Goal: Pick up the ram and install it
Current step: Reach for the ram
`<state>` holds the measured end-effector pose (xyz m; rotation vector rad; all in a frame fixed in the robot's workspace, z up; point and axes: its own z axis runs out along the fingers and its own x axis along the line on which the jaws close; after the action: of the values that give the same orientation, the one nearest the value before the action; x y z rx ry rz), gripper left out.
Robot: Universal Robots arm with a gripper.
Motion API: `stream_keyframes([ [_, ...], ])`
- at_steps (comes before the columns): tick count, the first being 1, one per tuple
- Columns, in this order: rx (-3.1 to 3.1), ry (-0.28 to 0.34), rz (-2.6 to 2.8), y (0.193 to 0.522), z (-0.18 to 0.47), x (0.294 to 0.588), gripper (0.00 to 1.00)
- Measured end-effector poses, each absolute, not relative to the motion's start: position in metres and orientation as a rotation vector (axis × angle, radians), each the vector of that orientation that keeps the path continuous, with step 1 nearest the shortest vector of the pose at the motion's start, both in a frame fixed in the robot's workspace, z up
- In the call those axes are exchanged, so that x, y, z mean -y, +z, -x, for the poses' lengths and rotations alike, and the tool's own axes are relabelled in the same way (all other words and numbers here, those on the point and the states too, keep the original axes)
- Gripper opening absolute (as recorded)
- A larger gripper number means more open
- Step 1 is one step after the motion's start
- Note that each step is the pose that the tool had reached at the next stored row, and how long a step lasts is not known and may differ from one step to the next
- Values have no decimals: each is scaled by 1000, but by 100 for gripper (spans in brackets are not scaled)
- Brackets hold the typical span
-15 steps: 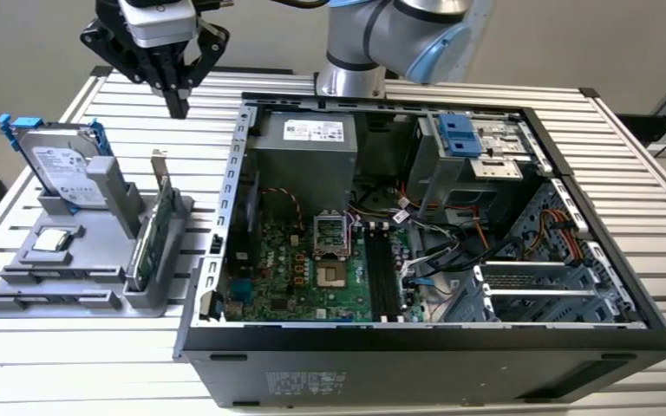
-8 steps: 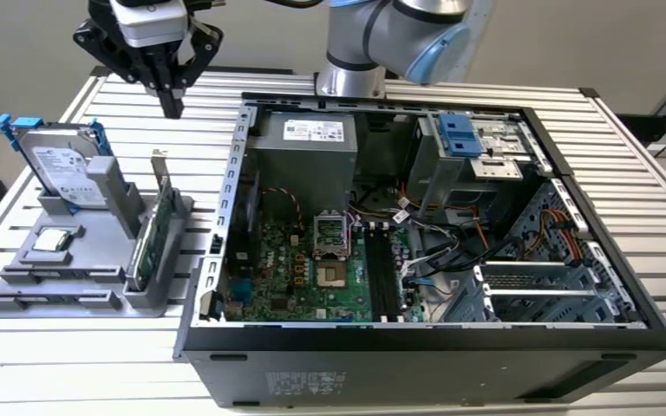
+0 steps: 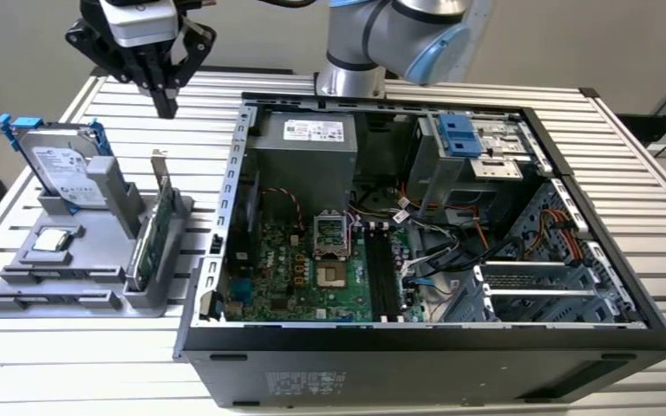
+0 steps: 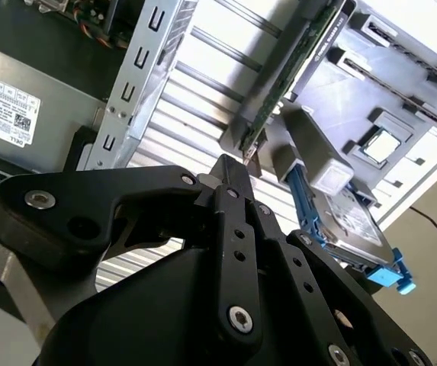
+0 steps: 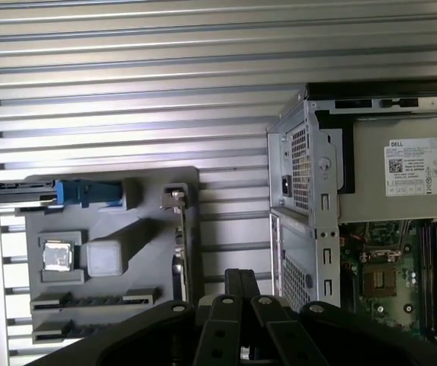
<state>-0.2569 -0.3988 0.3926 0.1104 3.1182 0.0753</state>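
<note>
Black and pinched together, the jaws of the gripper (image 3: 166, 104) grip nothing. It hangs above the slatted surface (image 3: 101, 364), beyond the grey holder (image 3: 136, 305) that stands on the exterior view's left of the open computer case (image 3: 426, 347). That holder carries a hard drive (image 3: 65, 169) and a green card (image 3: 152, 234), both upright. Where the ram lies, I cannot tell.

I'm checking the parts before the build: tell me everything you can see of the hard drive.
The hard drive is a boxy silver unit with a white label and blue side rails. It stands on edge, tilted, in the grey holder at the exterior view's left, apart from the tool.
</note>
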Motion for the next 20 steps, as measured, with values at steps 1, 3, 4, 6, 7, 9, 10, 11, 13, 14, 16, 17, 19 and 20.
stream_keyframes([
  [1, -3118, 75, -110, 393, 258, 399, 0],
  [3, -3118, 75, -110, 393, 261, 399, 0],
  [4, -3118, 75, -111, 393, 262, 399, 0],
  [6, -3118, 75, -110, 393, 264, 399, 0],
  [7, -3118, 75, -110, 393, 266, 399, 0],
  [9, -3118, 75, -110, 393, 269, 399, 0],
  [10, -3118, 75, -110, 393, 270, 399, 0],
  [11, -3118, 75, -110, 393, 271, 399, 0],
  [13, -3118, 75, -110, 393, 274, 399, 0],
  [14, -3118, 75, -110, 393, 275, 399, 0],
  [16, -3118, 75, -110, 393, 277, 399, 0],
  [17, -3118, 75, -110, 393, 279, 399, 0],
  [19, -3118, 75, -110, 393, 281, 399, 0],
  [20, -3118, 75, -110, 393, 281, 399, 0],
])
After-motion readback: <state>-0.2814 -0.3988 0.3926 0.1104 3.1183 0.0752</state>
